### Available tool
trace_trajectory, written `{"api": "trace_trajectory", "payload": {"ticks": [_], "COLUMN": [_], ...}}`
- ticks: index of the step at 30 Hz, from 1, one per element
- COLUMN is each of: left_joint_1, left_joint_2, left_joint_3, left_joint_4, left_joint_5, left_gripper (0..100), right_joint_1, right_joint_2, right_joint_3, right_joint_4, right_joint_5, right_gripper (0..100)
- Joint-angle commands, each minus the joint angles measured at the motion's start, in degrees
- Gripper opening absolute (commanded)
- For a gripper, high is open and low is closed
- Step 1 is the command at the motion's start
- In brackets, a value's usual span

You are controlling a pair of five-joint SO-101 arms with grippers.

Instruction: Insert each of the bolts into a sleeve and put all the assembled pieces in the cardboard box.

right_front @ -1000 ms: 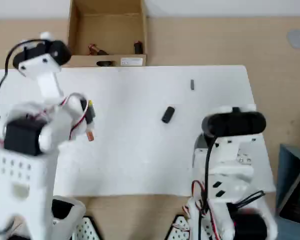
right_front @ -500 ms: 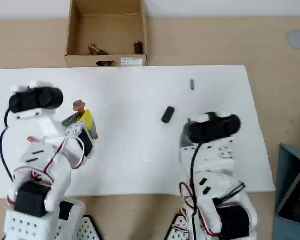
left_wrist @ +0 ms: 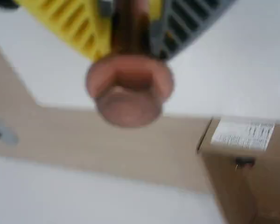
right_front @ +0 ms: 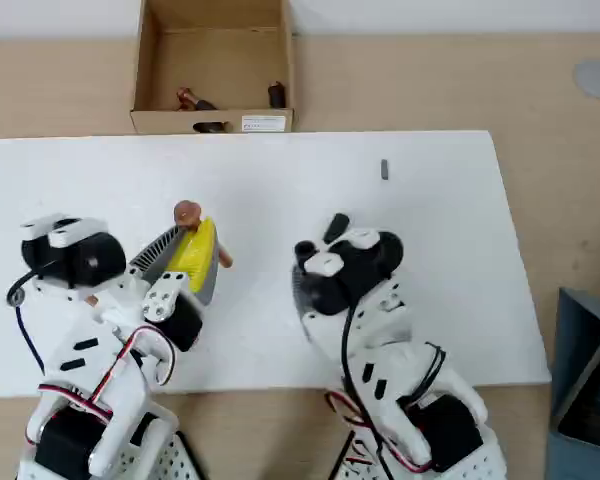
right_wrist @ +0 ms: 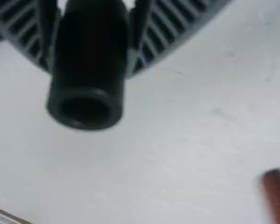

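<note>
A copper bolt [right_front: 187, 212] sticks out head-first from my left gripper [right_front: 193, 232], which is shut on its shank above the left half of the white mat. In the left wrist view the bolt head [left_wrist: 129, 91] hangs beyond the yellow and grey fingers of the left gripper [left_wrist: 130, 23]. My right gripper [right_front: 332, 238] stands at the mat's middle, shut on the black sleeve [right_front: 336, 224]. In the right wrist view the sleeve [right_wrist: 87, 70] shows its open end, pinched by the right gripper [right_wrist: 91, 28]. The cardboard box [right_front: 138, 70] stands at the back left.
Two assembled pieces [right_front: 194, 101] [right_front: 276, 95] lie inside the box along its near wall. A small grey pin [right_front: 384, 170] rests on the white mat [right_front: 450, 200] at the back right. A copper tip [right_wrist: 276, 192] shows in the right wrist view.
My right arm swung left, carrying a black sleeve toward the bolt. My left gripper carried the bolt to the right, toward the mat's middle, and lowered.
</note>
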Motion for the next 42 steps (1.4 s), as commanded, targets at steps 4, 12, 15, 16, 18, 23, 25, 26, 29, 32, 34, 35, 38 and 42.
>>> {"api": "trace_trajectory", "payload": {"ticks": [4,12,15,16,18,23,25,26,29,32,34,35,38,42], "left_joint_1": [0.88,0.97,2.55,3.6,5.36,8.62,8.53,8.53,8.53,8.53,8.53,8.53,8.53,8.44], "left_joint_2": [-0.48,-0.4,-0.4,-0.4,-0.4,-0.4,-0.4,-0.4,-0.4,-0.4,-0.48,-0.48,-0.48,-0.48], "left_joint_3": [-1.93,-3.87,-4.92,-5.1,-6.15,-7.91,-7.82,-7.82,-7.56,-5.54,-5.1,-5.1,-5.01,-4.92], "left_joint_4": [-5.36,-5.19,-5.1,-5.01,-3.69,0.88,1.05,0.88,0.62,0.53,0.53,0.53,0.88,0.97], "left_joint_5": [5.71,11.25,12.13,12.04,12.13,12.22,12.22,12.04,12.22,12.22,12.22,12.22,11.96,11.87], "left_gripper": [0,0,0,0,0,0,0,0,0,0,0,0,0,0], "right_joint_1": [-5.76,-9.54,-9.63,-9.63,-9.63,-9.63,-9.63,-9.63,-11.21,-12.79,-12.88,-12.88,-12.79,-12.79], "right_joint_2": [-0.66,-0.66,-0.66,-0.66,-0.66,-0.66,-0.66,-0.66,-0.66,-0.66,-0.66,-0.66,-0.66,-0.66], "right_joint_3": [0.66,1.45,1.71,1.98,2.07,1.54,1.54,1.36,0.13,-0.48,-0.84,-1.01,-2.15,-3.12], "right_joint_4": [-2.37,-4.92,-5.01,-5.01,-5.01,-5.01,-5.01,-5.01,-5.01,-5.01,-5.01,-5.01,-5.01,-4.84], "right_joint_5": [0.79,6.59,8.44,8.62,8.7,8.79,8.79,8.79,8.79,8.88,8.88,8.88,8.88,11.69], "right_gripper": [0.9,0.9,0.9,0.9,0.9,0.9,0.9,0.9,0.9,0.9,0.9,0.9,0.9,0.9]}}
